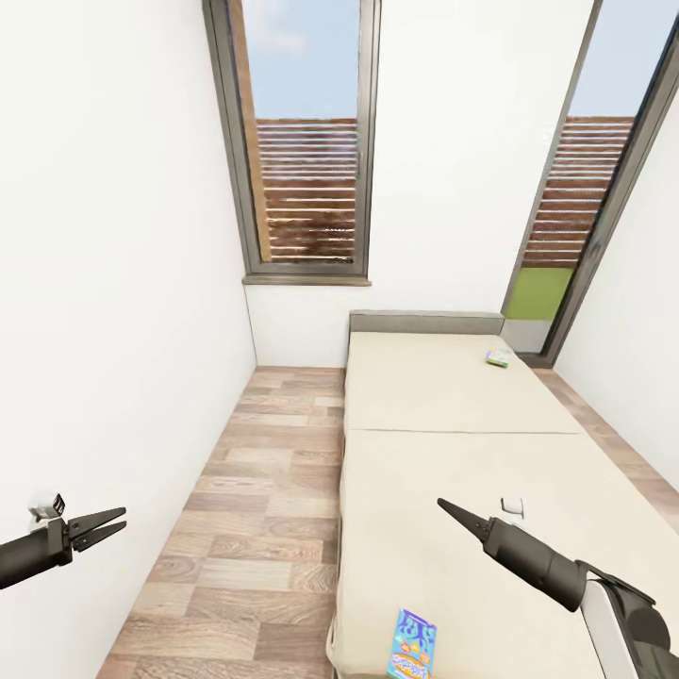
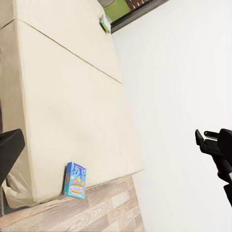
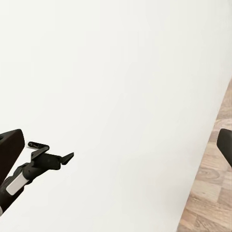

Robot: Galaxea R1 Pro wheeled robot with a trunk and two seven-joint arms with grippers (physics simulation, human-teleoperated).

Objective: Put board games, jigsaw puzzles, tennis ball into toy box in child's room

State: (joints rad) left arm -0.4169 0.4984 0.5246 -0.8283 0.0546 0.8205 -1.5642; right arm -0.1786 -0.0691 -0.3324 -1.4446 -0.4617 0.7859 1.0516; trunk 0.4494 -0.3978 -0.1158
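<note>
The floor [image 1: 255, 528] is made of wood planks in brown and grey. A tall window [image 1: 306, 141] sits in the white wall [image 1: 113, 283] — outside it is a brown slatted fence [image 1: 309, 189] under blue sky. A glass door [image 1: 585, 179] stands on the far right (green grass shows through it).

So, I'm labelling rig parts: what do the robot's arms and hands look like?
Both arms are matte dark grey tubes. The left hand and right hand end in slim black pointed fingers. The right arm joins a white segment near the picture's corner.
</note>
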